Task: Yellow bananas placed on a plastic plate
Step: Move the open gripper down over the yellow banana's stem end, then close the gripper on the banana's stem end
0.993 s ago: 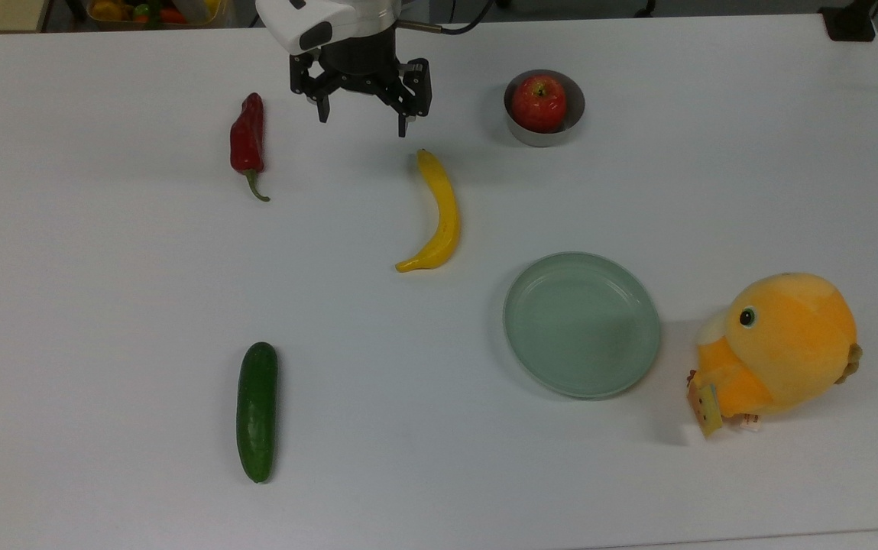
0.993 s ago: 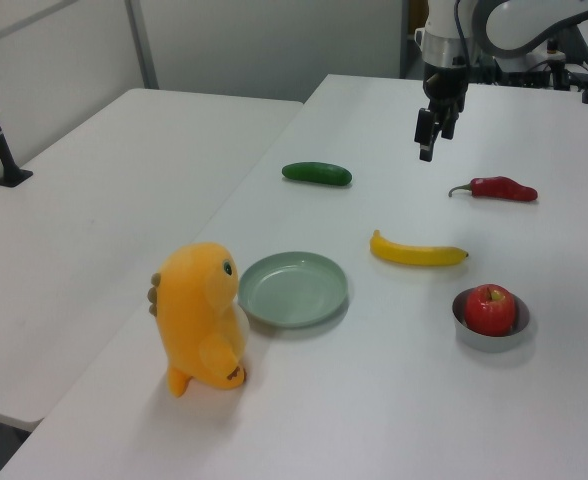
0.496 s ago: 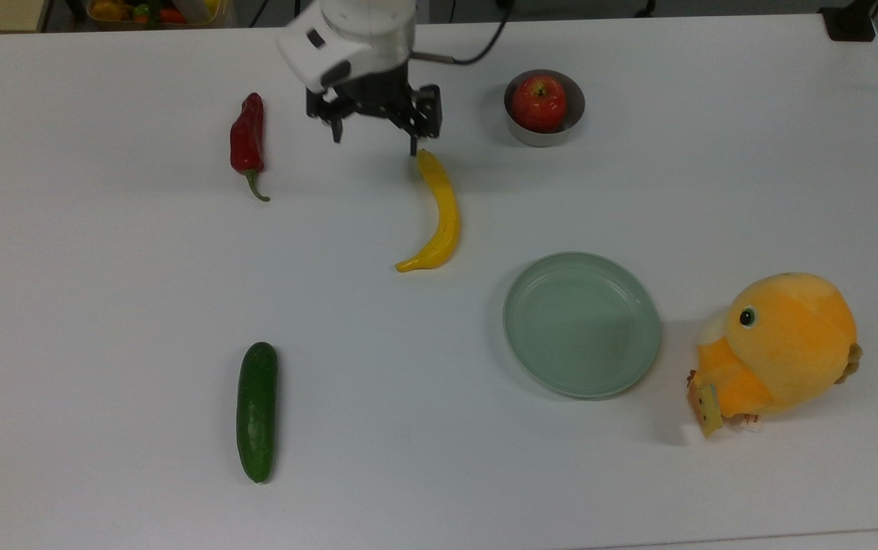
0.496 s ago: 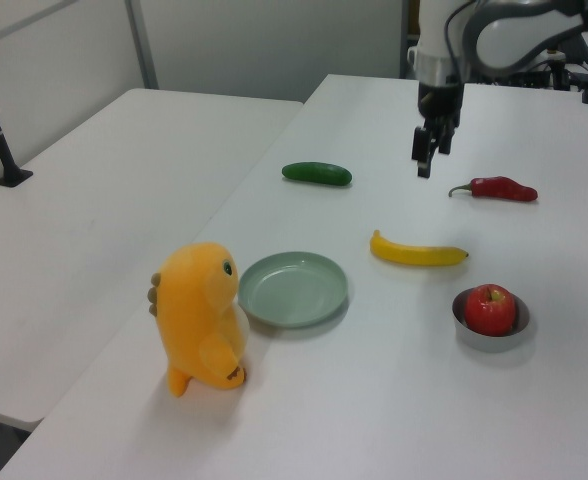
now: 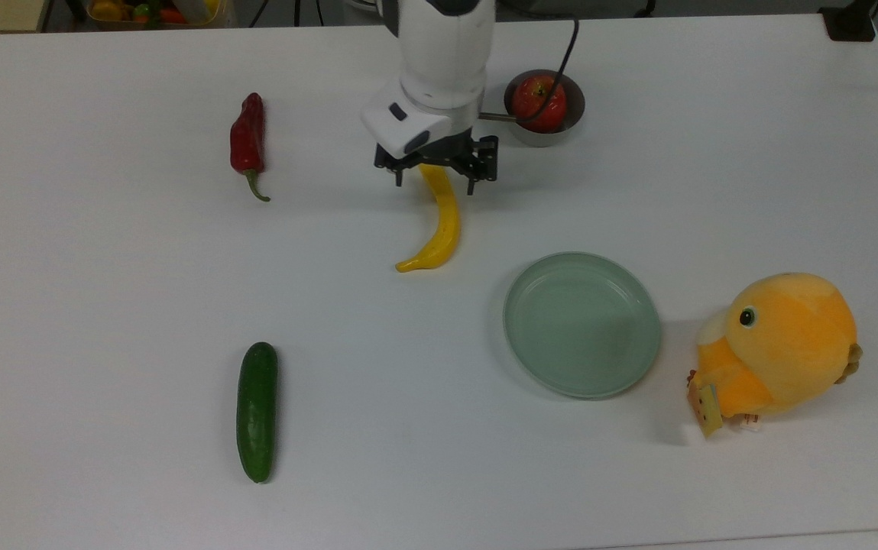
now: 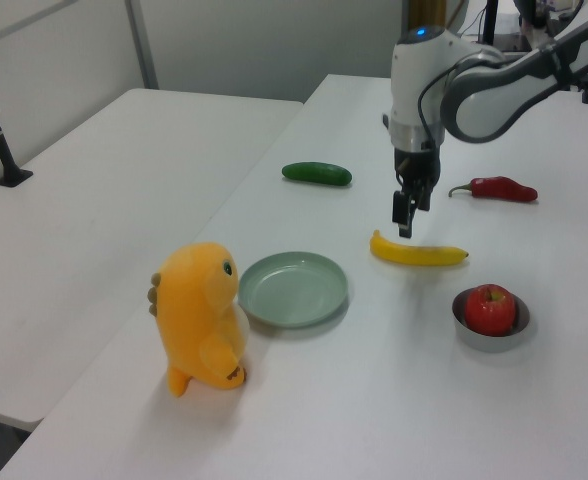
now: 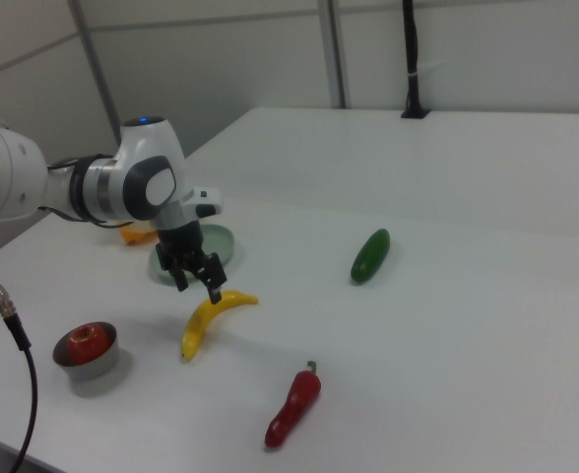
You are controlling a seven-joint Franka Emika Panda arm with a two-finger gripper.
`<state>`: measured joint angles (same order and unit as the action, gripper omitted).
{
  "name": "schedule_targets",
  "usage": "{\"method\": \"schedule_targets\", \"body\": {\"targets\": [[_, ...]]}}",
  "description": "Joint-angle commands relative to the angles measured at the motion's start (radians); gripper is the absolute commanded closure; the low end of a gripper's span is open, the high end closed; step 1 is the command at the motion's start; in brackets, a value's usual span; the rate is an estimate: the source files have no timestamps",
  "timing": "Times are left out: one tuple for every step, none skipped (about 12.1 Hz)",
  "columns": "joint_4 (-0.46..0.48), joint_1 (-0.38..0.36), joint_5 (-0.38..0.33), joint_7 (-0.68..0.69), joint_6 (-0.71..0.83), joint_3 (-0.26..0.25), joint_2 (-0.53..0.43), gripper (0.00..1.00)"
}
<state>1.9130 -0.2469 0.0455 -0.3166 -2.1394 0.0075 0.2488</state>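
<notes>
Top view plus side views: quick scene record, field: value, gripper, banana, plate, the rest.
gripper: open, fingers either side of the banana's upper end in the top view, above it
banana: lying flat on the table, not lifted
plate: pale green, empty, lower right of the banana in the top view
bowl: grey, holds a red apple
others: cucumber, red chilli, orange plush toy

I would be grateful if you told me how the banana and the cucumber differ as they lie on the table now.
The banana is bright yellow and curved; the cucumber is dark green and straight. The banana tapers to slim tips, while the cucumber is thicker with blunt, rounded ends. The open gripper hangs over one end of the banana, whereas the cucumber lies alone, far from the arm. Both are long and smooth, and both lie flat on the white table, off the plate.
</notes>
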Motion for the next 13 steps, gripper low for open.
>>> {"method": "schedule_targets", "body": {"targets": [[-0.020, -0.014, 0.016, -0.035, -0.034, 0.020, 0.073, 0.00], [-0.023, -0.012, 0.026, -0.036, -0.046, 0.028, 0.092, 0.00], [-0.041, -0.012, 0.039, -0.044, -0.045, 0.035, 0.114, 0.00], [-0.045, -0.011, 0.057, -0.058, -0.048, 0.035, 0.127, 0.00], [-0.046, -0.011, 0.080, -0.061, -0.046, 0.037, 0.135, 0.00], [-0.045, -0.014, 0.112, -0.061, -0.048, 0.038, 0.144, 0.33], [-0.043, -0.012, 0.149, -0.059, -0.043, 0.052, 0.147, 0.77], [-0.040, -0.005, 0.177, -0.061, -0.043, 0.075, 0.145, 1.00], [-0.042, -0.003, 0.178, -0.062, -0.043, 0.077, 0.145, 1.00], [-0.043, -0.003, 0.182, -0.062, -0.040, 0.077, 0.145, 1.00], [-0.045, -0.003, 0.182, -0.062, -0.039, 0.077, 0.141, 1.00], [-0.049, -0.002, 0.182, -0.062, -0.039, 0.077, 0.139, 1.00], [-0.051, -0.002, 0.182, -0.062, -0.039, 0.077, 0.136, 1.00]]}}
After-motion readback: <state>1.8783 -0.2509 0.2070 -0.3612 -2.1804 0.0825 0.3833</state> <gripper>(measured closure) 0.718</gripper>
